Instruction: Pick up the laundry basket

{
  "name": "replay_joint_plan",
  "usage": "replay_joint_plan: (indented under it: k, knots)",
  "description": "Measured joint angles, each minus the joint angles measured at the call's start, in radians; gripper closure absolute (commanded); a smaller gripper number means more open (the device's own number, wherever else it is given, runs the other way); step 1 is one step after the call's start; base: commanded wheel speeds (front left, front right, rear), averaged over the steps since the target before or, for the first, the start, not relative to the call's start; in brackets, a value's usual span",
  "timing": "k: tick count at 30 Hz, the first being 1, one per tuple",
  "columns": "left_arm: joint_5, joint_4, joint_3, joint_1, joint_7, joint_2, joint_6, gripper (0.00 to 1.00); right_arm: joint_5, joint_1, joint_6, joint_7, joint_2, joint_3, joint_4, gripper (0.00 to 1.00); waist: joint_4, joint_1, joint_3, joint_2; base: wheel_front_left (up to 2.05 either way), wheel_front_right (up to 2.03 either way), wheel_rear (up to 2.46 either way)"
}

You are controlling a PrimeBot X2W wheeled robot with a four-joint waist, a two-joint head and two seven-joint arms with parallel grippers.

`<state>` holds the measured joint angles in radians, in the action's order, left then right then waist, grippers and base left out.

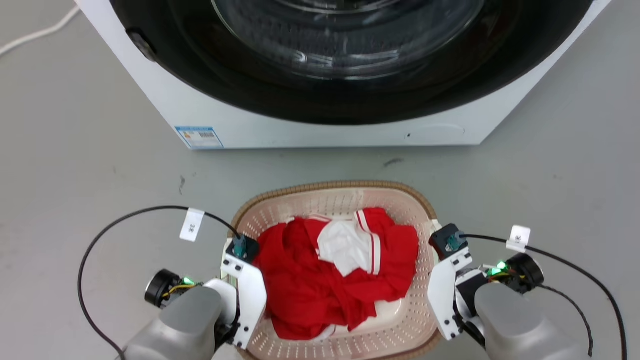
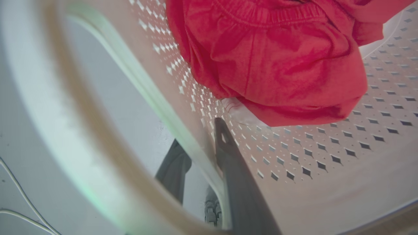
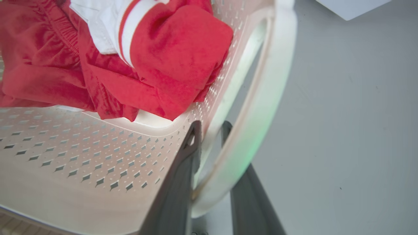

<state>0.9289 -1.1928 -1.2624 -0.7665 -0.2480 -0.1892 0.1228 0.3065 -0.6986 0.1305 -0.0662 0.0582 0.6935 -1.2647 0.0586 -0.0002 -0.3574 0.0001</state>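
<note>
the laundry basket (image 1: 340, 186) is being lifted off the grey floor (image 1: 75, 165) in front of the one washing machine (image 1: 320, 127), centred between the two arms. its near edge is cut off by the bottom of the head view. a bare strip of floor separates its far brown rim from the machine's white base, and open floor spreads wide to the left and right. the left gripper (image 2: 198, 132) straddles the basket's left wall, one finger lying along the perforated inner face and the other outside by the pale handle (image 2: 29, 81); i cannot tell whether they press it. the right gripper (image 3: 211, 124) has its fingers drawn in on the right side, one against the inner wall and one outside the white handle (image 3: 271, 98), which passes between them. inside lies a heap of red clothing (image 1: 310, 285) with one white piece (image 1: 345, 247) on top, leaving the basket's near right corner bare. counted: one basket, two handles, two black cables (image 1: 125, 216) (image 1: 575, 267), two white tags (image 1: 192, 225) (image 1: 519, 238), one blue label (image 1: 199, 137) on the machine, and one white cord (image 1: 35, 34) on the floor at far left.
</note>
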Motion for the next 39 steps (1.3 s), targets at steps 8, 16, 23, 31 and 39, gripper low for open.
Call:
replay_joint_plan:
  k: [8, 16, 23, 31, 39]
  knots:
    - [0.018, 0.007, -0.007, 0.065, -0.031, 0.002, 0.000, 1.00, 0.039, 0.054, 0.000, -0.020, 0.001, 0.050, 0.006, 1.00, -0.010, 0.0000, 0.107, 0.0000, 0.00, 0.00, 0.00]
    - [0.035, 0.015, -0.012, 0.132, -0.072, 0.005, 0.000, 1.00, 0.081, 0.102, 0.000, -0.050, 0.001, 0.100, 0.006, 1.00, -0.018, 0.0000, 0.203, 0.0000, 0.00, 0.00, 0.00]
    - [0.053, 0.026, -0.013, 0.161, -0.109, 0.002, 0.000, 1.00, 0.118, 0.123, 0.000, -0.078, 0.001, 0.138, 0.009, 1.00, -0.022, 0.0000, 0.275, 0.0000, 0.00, 0.00, 0.00]
    - [0.081, 0.058, -0.016, 0.192, -0.190, -0.007, 0.000, 1.00, 0.163, 0.150, 0.000, -0.121, 0.002, 0.187, 0.012, 1.00, -0.028, 0.0000, 0.333, 0.0000, 0.00, 0.00, 0.00]
    - [0.115, 0.082, -0.017, 0.211, -0.245, -0.022, 0.000, 1.00, 0.216, 0.161, -0.001, -0.161, 0.003, 0.235, 0.023, 1.00, -0.035, 0.0001, 0.365, 0.0000, 0.00, 0.00, 0.00]
